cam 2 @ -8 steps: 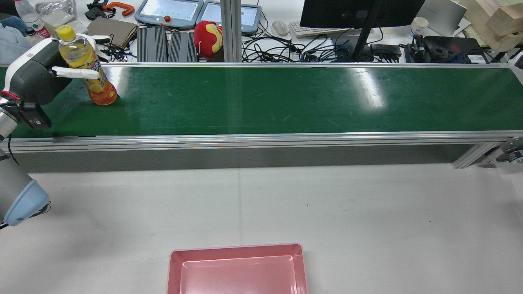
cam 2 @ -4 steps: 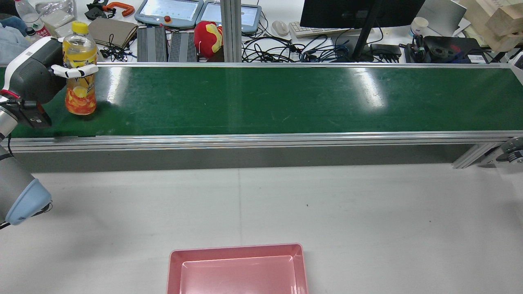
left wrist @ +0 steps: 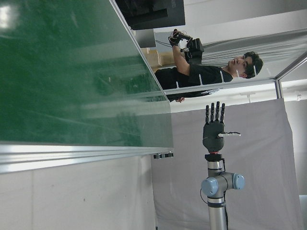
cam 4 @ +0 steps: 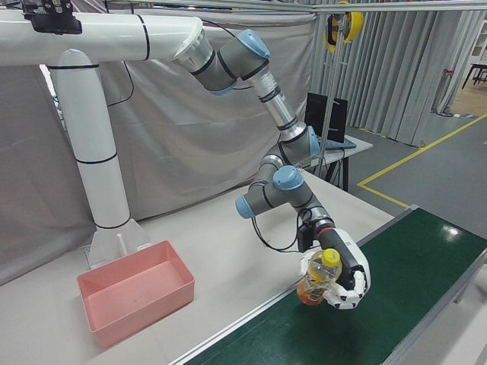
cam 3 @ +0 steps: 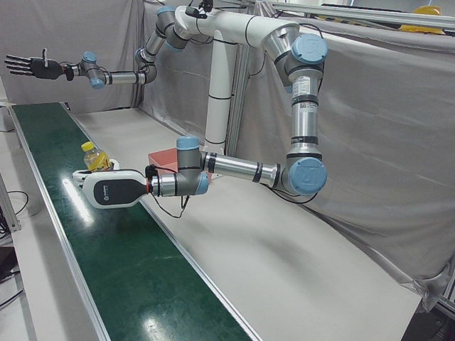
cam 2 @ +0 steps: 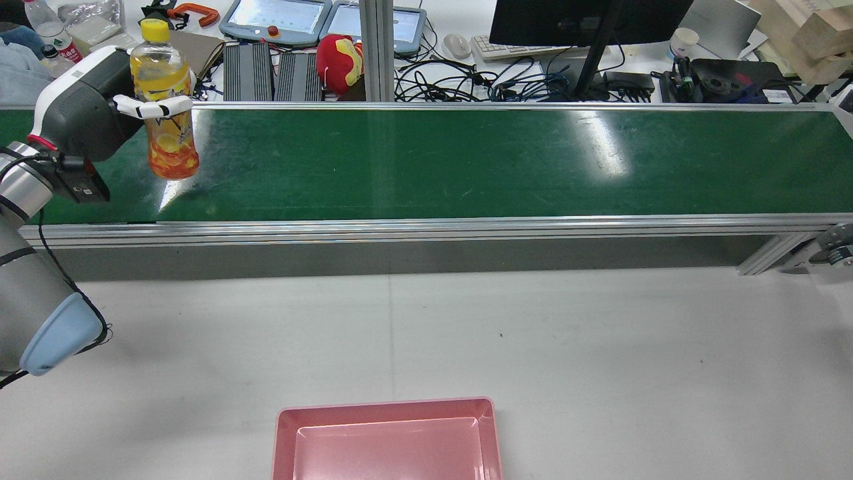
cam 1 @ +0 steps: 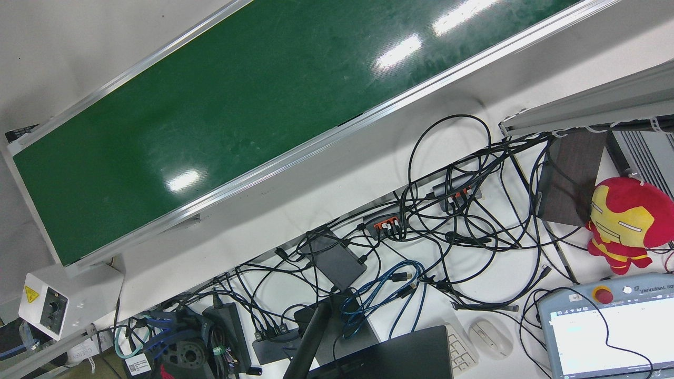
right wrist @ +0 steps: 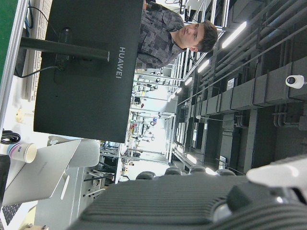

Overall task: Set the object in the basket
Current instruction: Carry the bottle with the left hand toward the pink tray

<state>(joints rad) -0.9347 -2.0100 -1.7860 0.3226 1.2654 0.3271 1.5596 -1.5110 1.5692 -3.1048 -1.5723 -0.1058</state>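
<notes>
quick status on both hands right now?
Left hand: shut on the orange drink bottle, lifted off the green conveyor belt.
Right hand: open, fingers spread, holding nothing, raised at the belt's far end.

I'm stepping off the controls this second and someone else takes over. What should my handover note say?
Left hand: shut on the orange drink bottle, which is upright and apparently just clear of the green conveyor belt, near the belt's end on the robot's left.
Right hand: open, raised, holding nothing.
Pink basket: on the white table, nothing in it.
Done: bottle grasped.
Left: carry it over the basket and release.
</notes>
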